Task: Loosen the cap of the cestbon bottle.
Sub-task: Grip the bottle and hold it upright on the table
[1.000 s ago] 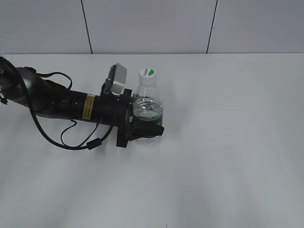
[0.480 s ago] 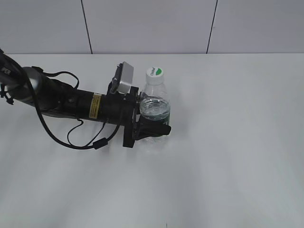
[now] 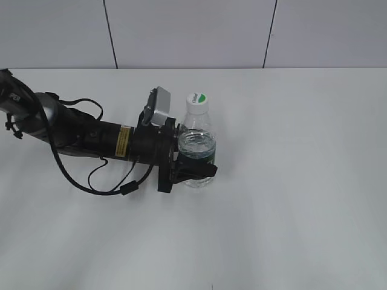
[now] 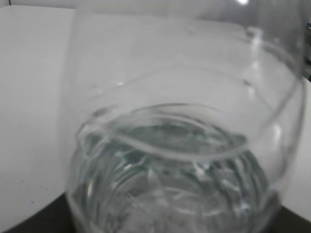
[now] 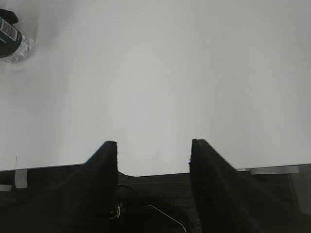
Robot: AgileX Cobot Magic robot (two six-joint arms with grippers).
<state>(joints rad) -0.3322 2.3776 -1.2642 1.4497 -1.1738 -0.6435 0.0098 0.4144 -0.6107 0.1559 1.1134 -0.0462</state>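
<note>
Right now my left claw (image 3: 195, 171) is clamped around the lower body of the cestbon bottle (image 3: 197, 145), with my black fingers (image 3: 199, 170) wrapping its dark green label band. That bottle stands upright on the white worktop (image 3: 290, 181), a little left of the middle in the exterior view. It is clear plastic and holds water up to about its shoulder; my left wrist view is filled by that transparent wall, with the water surface curving across it and rippled ribs showing through below. On top sits the cap (image 3: 197, 98), white with a green half-circle mark, seated on the neck and touched by nothing.

My right claw (image 5: 153, 148) hangs over a bare stretch of worktop near its front edge, jaws spread apart with nothing between them. In its view the bottle shows only as a small shape at the far upper left corner, well apart from it.

Compared with a second ago, my left arm and the bottle it grips have slid to the right and slightly toward the camera. The bottle has stayed upright in the grip, and the cap looks just as it did.
</note>
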